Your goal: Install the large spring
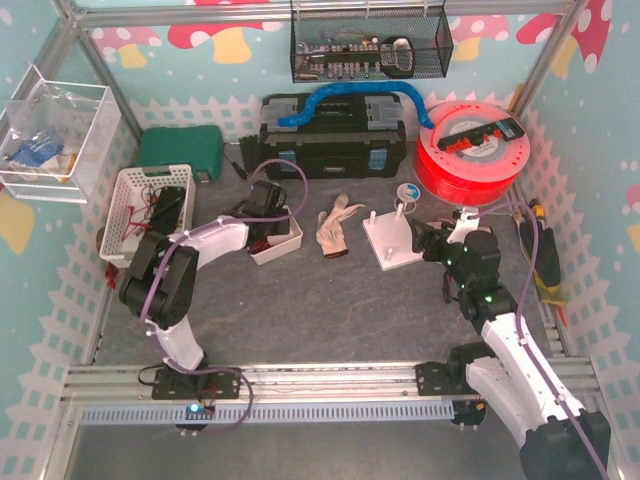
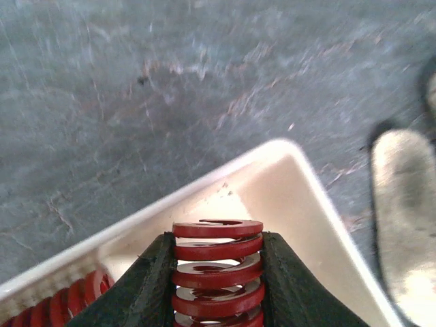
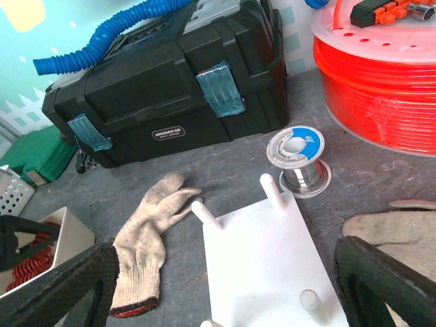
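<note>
Even, bright light; perhaps slight blur.

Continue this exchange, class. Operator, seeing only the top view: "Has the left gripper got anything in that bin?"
Observer: Yes. The left gripper is shut on a red spring; the bin wall shows just beyond it.
Operator: Any other springs in there?
Observer: One, a second spring lying in the bin's corner.
Operator: Is the right gripper holding anything?
Observer: No. The right gripper is open and empty, over the white plate with bare pegs.
</note>
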Controlling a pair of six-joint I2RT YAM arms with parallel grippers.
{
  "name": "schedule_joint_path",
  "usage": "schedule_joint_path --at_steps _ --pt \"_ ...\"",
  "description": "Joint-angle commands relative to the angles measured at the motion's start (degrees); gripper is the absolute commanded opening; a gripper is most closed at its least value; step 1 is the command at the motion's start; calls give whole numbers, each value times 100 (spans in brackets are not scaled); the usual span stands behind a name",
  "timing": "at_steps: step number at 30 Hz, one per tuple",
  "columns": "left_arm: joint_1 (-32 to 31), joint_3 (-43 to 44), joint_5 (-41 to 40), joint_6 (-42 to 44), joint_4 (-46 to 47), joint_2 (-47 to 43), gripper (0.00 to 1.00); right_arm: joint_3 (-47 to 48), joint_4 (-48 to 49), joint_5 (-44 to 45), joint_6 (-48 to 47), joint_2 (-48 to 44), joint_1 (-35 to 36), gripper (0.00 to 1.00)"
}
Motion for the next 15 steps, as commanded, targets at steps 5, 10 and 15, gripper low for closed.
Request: schedule_joint_path --at_steps 5,10,15 --pt "-12 222 -101 42 19 -376 10 -42 47 47 -80 -70 53 86" --pt "-20 190 -83 97 34 -461 9 -40 64 24 -83 -48 53 86" --pt "-204 109 -151 411 402 -850 7 35 98 -192 -160 124 53 85"
